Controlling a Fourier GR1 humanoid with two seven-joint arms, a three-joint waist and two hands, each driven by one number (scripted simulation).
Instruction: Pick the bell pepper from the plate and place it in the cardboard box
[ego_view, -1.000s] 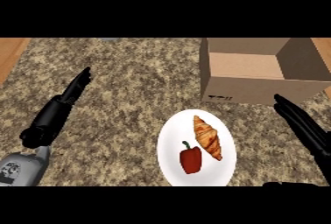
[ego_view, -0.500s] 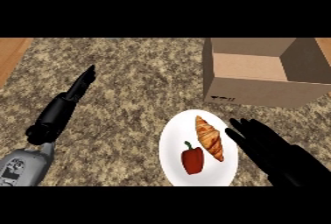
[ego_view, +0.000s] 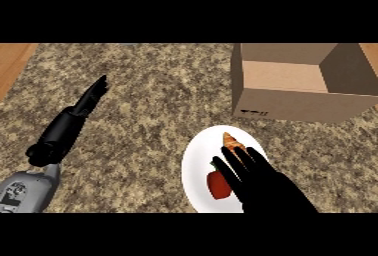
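Fingers of the right hand (ego_view: 258, 182) stretch straight over the plate (ego_view: 198, 165), holding nothing. The bell pepper (ego_view: 218, 185) lies just left of them: likely light, smooth, slippery, best pinched across its body. The left hand (ego_view: 88, 100) rests open.

Light: even, moderately bright.
Shadows: dim interior of cardboard box (ego_view: 303, 75); faint shade on plate (ego_view: 198, 165) under right hand (ego_view: 258, 180).
Glare: none.

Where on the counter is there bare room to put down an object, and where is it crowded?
Bare granite counter lies between the left robot hand and the cardboard box, and left of the white plate. It is crowded on the plate: the right robot hand covers the croissant beside the red bell pepper.
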